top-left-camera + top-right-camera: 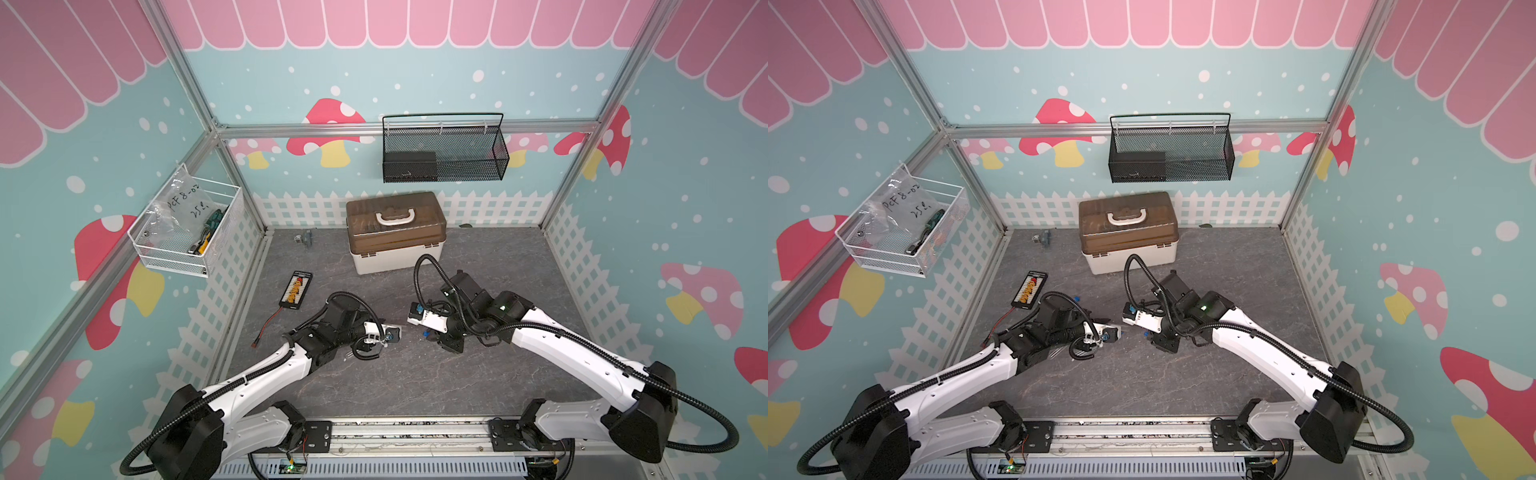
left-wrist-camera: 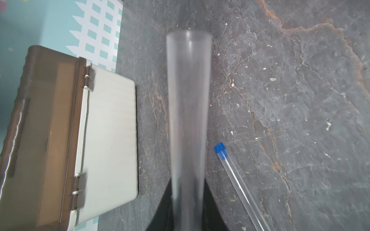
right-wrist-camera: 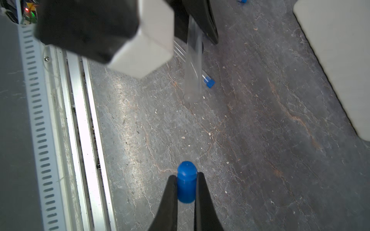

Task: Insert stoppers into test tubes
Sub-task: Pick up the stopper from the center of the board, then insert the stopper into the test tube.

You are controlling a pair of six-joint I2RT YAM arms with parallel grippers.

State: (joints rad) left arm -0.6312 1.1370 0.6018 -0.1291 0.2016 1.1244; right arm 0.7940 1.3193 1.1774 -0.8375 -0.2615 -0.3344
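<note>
Fingers [image 3: 168, 202] of the right gripper [image 3: 186, 175] are pinched onto a blue stopper [image 3: 186, 184]. They hold it by its sides, and its rounded end sticks out past the tips. The left gripper [image 2: 187, 180] is closed just as tightly on a clear test tube [image 2: 188, 100]. The tube juts straight out from between its jaws, open mouth forward. From the right wrist, that mouth [image 3: 191, 98] faces the stopper, roughly in line with it but well apart from it.

A second test tube [image 2: 240, 186] lies flat on the grey table [image 1: 415, 382] just beside the held one, already plugged with a blue cap [image 2: 220, 149]. A loose stopper [image 1: 1077, 298] sits left of centre in a top view, near the left arm's cable. Nothing lies in the gap between the held tube's mouth and the held stopper.

A brown-lidded storage box [image 1: 395, 232] stands at upper centre in both top views, behind the grippers. A black board with yellow connectors [image 1: 296, 289] lies to the left. A black mesh basket [image 1: 442, 149] hangs on the back wall and a white wire basket [image 1: 187, 232] on the left wall.

The left arm [image 1: 257, 374] and right arm [image 1: 561, 345] rise from the rail along the lower edge of the frame. They lean inward and bring their wrists low over the middle of the table, facing each other.
</note>
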